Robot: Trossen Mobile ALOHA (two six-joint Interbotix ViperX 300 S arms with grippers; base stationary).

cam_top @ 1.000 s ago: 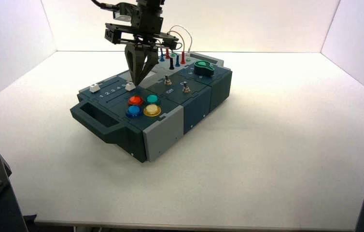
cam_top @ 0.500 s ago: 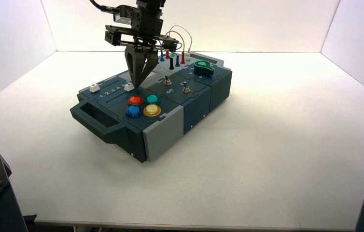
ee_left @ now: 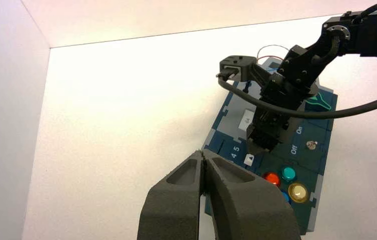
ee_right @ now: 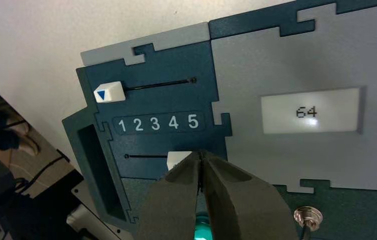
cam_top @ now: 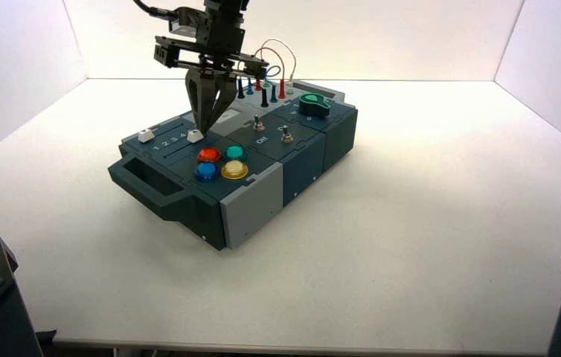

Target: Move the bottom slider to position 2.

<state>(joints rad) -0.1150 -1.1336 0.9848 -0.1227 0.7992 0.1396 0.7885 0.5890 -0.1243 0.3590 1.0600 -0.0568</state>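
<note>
Right pincer (ee_right: 201,156), closed, sits at the bottom slider (ee_right: 176,159), near 4, on the box (cam_top: 251,204) toward the tabletop's (cam_top: 426,223) far left corner. Light, hard, probably slippery knob; I'd push low on its 5-side flank toward position 2 (ee_right: 137,124). Left pincer (ee_left: 202,153) idles shut, off the box.

The lower slot (ee_right: 146,156) runs clear toward 1 (ee_right: 122,125) — right pincer (ee_right: 201,154) crowds its other end.

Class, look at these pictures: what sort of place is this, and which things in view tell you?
Probably a robotics lab or test booth: pale walls enclose a white table, a robot gripper works at a box, and that box carries coloured buttons and numbered sliders, like a practice board.
</note>
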